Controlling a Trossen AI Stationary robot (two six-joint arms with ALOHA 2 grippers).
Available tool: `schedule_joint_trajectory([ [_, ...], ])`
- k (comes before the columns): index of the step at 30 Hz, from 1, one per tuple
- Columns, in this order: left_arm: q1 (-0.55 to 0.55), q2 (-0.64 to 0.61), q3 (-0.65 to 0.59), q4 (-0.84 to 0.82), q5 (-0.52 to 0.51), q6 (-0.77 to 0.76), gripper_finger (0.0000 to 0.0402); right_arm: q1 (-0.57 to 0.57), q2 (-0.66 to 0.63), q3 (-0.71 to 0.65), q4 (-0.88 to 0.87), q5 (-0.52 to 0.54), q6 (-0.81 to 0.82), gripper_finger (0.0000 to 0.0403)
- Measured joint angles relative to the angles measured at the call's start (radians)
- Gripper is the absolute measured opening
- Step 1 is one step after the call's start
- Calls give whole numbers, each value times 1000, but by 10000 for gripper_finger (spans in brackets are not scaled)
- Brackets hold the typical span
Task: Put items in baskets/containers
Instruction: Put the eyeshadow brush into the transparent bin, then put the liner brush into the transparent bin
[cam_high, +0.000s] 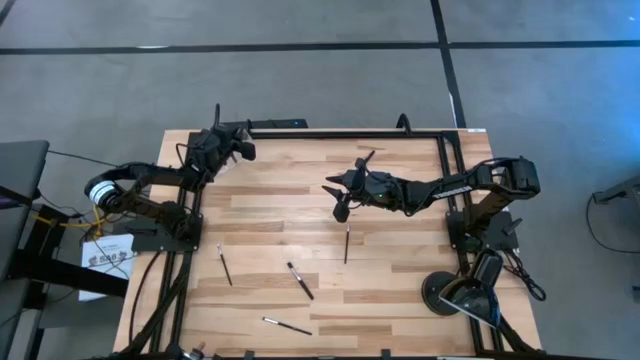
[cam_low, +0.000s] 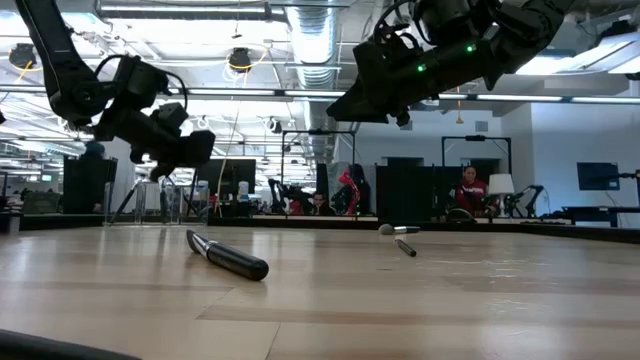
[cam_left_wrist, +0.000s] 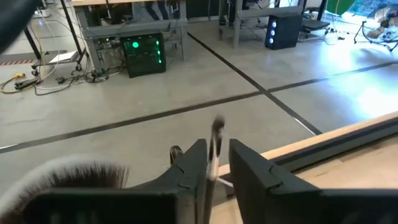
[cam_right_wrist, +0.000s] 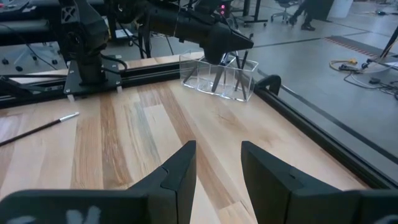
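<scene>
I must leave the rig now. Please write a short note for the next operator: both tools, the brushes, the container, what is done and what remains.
Left tool: open above the clear container at the table's far left corner, one thin brush loose between its fingers.
Right tool: open, empty, over mid table.
Done: some stored brushes stand in the container.
Left: four loose brushes lie on the table; the thin brush is probably next to drop.
</scene>
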Motion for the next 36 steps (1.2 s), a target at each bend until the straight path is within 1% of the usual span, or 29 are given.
schedule_joint_trajectory([
  [6, 0, 0, 0, -3, 0, 0, 109, 0, 0, 0, 0, 0, 0, 116],
  [11, 0, -15, 0, 0, 0, 0, 129, 0, 0, 0, 0, 0, 0, 116],
  [15, -17, -76, 0, 0, 0, 0, 133, 0, 0, 0, 0, 0, 0, 116],
  [18, -56, -141, 1, -3, 13, 0, 132, 0, 0, 0, -3, 0, 6, 116],
  [22, -134, -233, 1, -2, 72, -30, 132, -9, 0, 0, -50, 1, 99, 116],
  [24, -174, -275, 2, 3, 113, -51, 133, -22, 0, 8, -125, 1, 176, 116],
  [29, -278, -349, 35, 5, 243, -96, 130, -32, 0, 76, -415, 2, 300, 116],
  [34, -388, -354, 79, 5, 370, -97, 126, 19, 0, 163, -631, 2, 393, 116],
  [36, -415, -345, 96, 4, 443, -95, 124, 43, 0, 203, -697, 3, 417, 116],
])
